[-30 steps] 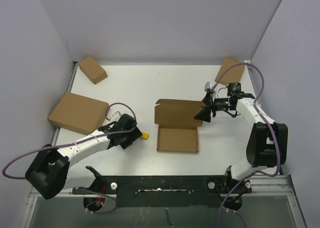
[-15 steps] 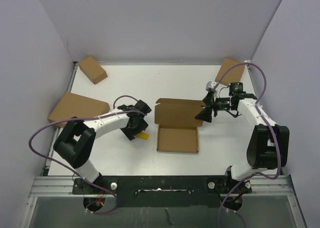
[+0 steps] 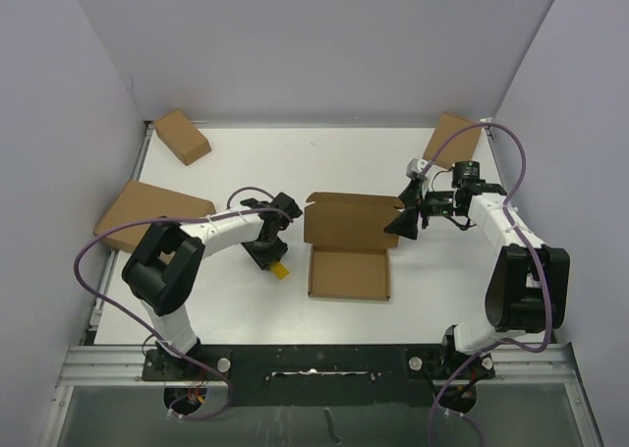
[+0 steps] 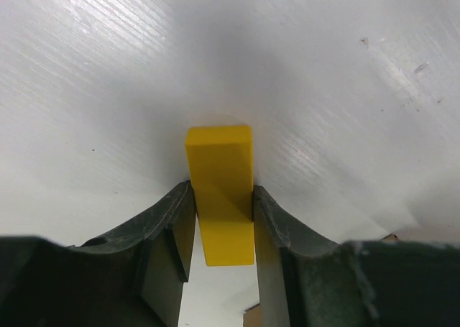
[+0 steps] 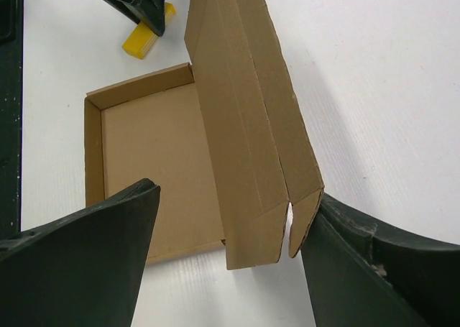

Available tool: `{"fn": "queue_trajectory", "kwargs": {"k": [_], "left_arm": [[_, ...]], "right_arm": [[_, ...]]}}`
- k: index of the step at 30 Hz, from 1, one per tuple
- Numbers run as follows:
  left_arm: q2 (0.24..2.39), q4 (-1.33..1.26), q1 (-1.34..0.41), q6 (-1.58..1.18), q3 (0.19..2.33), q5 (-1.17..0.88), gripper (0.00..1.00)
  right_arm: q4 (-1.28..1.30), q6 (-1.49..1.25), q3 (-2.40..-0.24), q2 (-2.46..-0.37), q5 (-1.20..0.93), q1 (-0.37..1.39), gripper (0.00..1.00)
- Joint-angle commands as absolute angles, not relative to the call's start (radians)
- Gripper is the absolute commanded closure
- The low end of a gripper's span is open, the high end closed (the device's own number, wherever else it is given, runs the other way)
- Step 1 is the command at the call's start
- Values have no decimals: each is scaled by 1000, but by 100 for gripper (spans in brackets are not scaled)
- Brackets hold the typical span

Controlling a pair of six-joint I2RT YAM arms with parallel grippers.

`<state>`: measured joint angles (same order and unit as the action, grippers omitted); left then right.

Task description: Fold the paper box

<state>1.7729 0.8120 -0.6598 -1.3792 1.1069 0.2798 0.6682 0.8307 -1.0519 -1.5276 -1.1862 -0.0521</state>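
The paper box (image 3: 349, 273) lies at mid-table as a shallow brown tray with its lid panel (image 3: 349, 221) raised at the far side. In the right wrist view the lid (image 5: 244, 126) stands beside the tray (image 5: 154, 169). My right gripper (image 3: 398, 223) is open at the lid's right end. Its jaws straddle the corner flaps, and the right finger (image 5: 359, 262) touches the small tab. My left gripper (image 3: 272, 253) is left of the box, shut on a small yellow block (image 4: 220, 176) that rests on the table. The yellow block (image 3: 280, 268) pokes out from under the jaws.
Three closed brown boxes sit around the edges: a small one (image 3: 182, 136) at the far left, a larger one (image 3: 152, 216) at the left edge, and another (image 3: 452, 138) at the far right. Grey walls enclose the white table (image 3: 324, 162).
My left arm swung in over the yellow block and its jaws closed onto it. The block shifted slightly. The right gripper opened a little wider at the lid's corner.
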Motion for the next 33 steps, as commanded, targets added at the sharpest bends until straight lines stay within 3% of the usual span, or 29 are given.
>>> {"fn": "queue_trajectory", "kwargs": {"k": [1,11,20,26,33], "left_arm": [[1773,844,-655,-1384,1117,300,78],[1483,619,-684,-1170,914,314,90],[1127,-148,-687,-759,507,-38,92],[1095,-322,-722,-688,465,-128,95],[1196,-360,-852,-551,543,-99,97]], "right_arm": [[667,833,-1085,-1478,-1223,-58,25],[677,843,-1083,-1464,-1240,-67,16],[708,875,-1093,-1467,-1246,-73,14],[738,902,-1101,-1474,-1256,-84,14],[745,913,-1102,-1471,-1266,-97,14]]}}
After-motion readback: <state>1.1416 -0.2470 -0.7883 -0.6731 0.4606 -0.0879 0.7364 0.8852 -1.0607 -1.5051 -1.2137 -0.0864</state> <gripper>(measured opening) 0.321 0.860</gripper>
